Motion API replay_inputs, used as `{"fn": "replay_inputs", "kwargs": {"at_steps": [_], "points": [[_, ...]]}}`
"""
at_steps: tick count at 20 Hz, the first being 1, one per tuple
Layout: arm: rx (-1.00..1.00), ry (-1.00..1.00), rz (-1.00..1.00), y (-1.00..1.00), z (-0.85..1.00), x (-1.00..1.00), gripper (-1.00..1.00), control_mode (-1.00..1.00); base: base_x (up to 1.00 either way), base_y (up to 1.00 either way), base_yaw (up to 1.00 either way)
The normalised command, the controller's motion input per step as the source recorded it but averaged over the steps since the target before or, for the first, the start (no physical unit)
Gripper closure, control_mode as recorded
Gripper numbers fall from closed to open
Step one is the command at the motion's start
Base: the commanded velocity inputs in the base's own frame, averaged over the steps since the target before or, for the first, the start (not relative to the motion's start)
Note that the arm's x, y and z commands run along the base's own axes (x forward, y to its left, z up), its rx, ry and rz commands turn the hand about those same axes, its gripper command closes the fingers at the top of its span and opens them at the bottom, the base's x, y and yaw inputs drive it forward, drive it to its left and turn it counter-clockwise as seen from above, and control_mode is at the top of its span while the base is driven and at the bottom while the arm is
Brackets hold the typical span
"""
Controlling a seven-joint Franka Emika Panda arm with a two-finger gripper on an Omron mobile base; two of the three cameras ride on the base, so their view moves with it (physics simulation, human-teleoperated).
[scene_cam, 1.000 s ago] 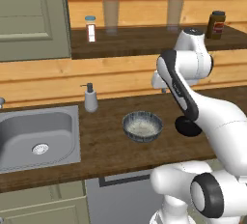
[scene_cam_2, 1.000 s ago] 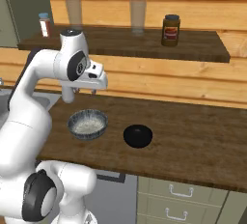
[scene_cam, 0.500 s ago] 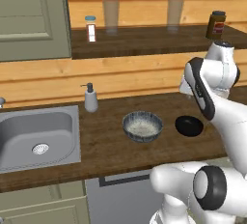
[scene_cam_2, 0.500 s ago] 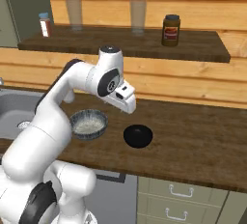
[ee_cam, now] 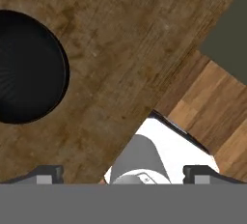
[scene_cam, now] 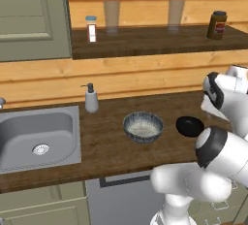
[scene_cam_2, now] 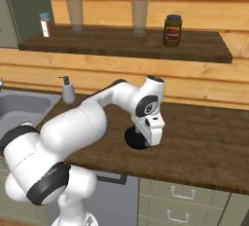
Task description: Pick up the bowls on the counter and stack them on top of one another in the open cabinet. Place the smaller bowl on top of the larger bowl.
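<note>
— Where does the smaller bowl (ee_cam: 26, 68) sit?
— On the counter (ee_cam: 125, 59), at nine o'clock in the hand view, empty, apart from the larger bowl (scene_cam: 143, 127).

— And the gripper (ee_cam: 124, 174)?
— Its fingertips (ee_cam: 46, 172) stand spread wide, gripping nothing, touching nothing.

— Any labels?
— A brown jar (scene_cam_2: 172, 30) in the open cabinet (scene_cam_2: 121, 45); writing unreadable.

Small black bowl (ee_cam: 26, 68) cut by hand view's left edge — in right base view, arm covers its right part. Claw (ee_cam: 123, 175) fingertips barely visible; wide apart.
</note>
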Motion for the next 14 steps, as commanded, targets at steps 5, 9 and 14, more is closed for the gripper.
{"fn": "replay_inputs", "kwargs": {"at_steps": [5,9,14], "points": [[0.33,0.08,-0.11,-0.2,-0.63,0.02,-1.0,-1.0,0.0,0.0,0.0],[0.25,0.0,0.0,-0.03,-0.31,0.15,-1.0,-1.0,0.0,0.0,0.0],[0.01,0.0,0.0,0.22,-0.11,0.43,-1.0,-1.0,0.0,0.0,0.0]]}}
